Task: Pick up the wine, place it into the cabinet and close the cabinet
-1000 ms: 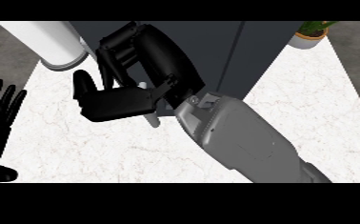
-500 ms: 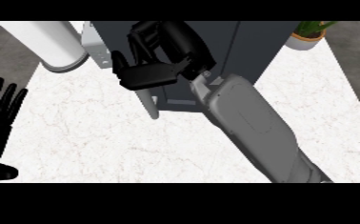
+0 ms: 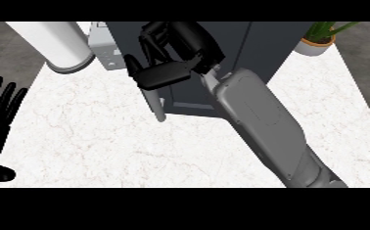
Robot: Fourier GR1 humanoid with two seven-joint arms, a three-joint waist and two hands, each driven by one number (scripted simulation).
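Since no wine shows anywhere on the tabletop [image 3: 94, 141], it is presumably already inside the dark cabinet [image 3: 239, 53] at the far edge, though I cannot see it there. The right hand [image 3: 170, 65], fingers curled and holding nothing visible, rests against the cabinet door [image 3: 154, 104], which stands slightly ajar, so closing remains. The left hand [image 3: 10, 102] rests open at the tabletop's left edge.

Single head view, looking steeply down at counter [image 3: 94, 141], close on cabinet [image 3: 239, 53]; forearm [image 3: 267, 126] enters from lower edge.
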